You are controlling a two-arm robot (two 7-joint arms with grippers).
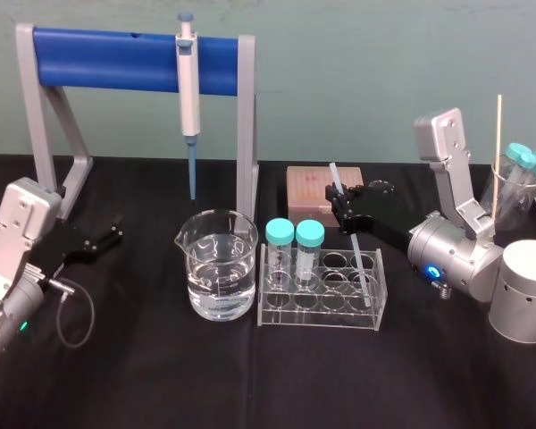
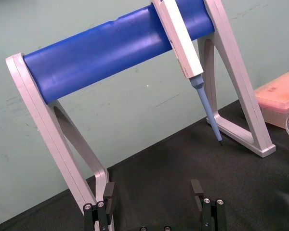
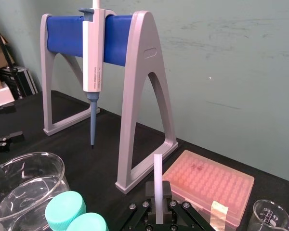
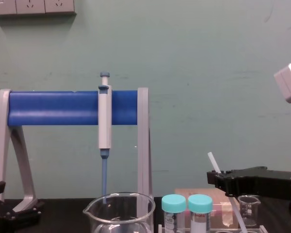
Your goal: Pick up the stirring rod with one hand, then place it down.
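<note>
Black right gripper (image 1: 343, 211), above clear plastic tube rack (image 1: 281, 320), clamps thin translucent white stirring rod (image 1: 358, 257); rod tilted. Black left gripper (image 1: 115, 230) well left of rack, jaws wide.

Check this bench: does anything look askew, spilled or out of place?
Only the stirring rod: it slants, gripped by the right claw, with its lower end over the clear tube rack. Nothing looks spilled; the pipette hangs straight on its stand. The left claw sits open at the left.
</note>
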